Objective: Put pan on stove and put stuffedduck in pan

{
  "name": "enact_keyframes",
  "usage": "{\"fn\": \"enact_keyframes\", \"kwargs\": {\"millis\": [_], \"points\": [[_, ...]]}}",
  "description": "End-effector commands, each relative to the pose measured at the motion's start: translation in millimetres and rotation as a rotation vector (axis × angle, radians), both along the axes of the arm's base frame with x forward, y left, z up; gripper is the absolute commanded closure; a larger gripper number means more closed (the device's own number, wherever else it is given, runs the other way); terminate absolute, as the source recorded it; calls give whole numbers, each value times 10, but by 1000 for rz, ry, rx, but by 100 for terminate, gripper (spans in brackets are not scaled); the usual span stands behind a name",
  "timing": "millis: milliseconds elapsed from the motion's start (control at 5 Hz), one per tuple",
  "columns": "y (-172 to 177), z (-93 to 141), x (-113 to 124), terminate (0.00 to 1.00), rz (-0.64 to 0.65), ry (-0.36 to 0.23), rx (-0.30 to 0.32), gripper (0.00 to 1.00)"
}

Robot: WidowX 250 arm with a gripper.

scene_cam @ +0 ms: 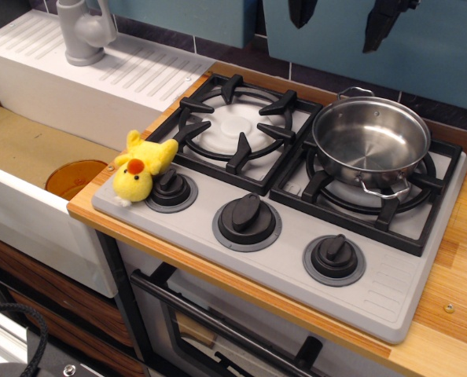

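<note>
The shiny steel pan (370, 143) stands upright and empty on the right burner grate of the grey stove (398, 294). The yellow stuffedduck (141, 167) with its orange beak lies on the stove's front left corner, touching the left knob (170, 188). My gripper (336, 35) shows only as two dark fingers (300, 12) at the top edge, above and behind the pan. The fingers stand apart with nothing between them.
The left burner grate (235, 123) is bare. Three black knobs line the stove front. A white sink with an orange disc (76, 177) and a grey faucet (86, 31) lies to the left. An oven door handle (218, 326) runs below the wooden counter edge.
</note>
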State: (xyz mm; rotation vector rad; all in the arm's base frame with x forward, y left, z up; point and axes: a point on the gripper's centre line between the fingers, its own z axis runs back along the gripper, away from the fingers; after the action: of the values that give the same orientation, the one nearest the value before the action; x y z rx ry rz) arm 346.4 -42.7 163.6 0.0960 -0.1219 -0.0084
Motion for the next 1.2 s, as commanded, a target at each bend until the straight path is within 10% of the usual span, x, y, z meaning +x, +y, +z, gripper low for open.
{"fn": "enact_keyframes", "kwargs": {"millis": [0,1000], "points": [[0,0,0,0,0,0,0,0],[58,-615,164,0,-25,-133,-17,0]]}}
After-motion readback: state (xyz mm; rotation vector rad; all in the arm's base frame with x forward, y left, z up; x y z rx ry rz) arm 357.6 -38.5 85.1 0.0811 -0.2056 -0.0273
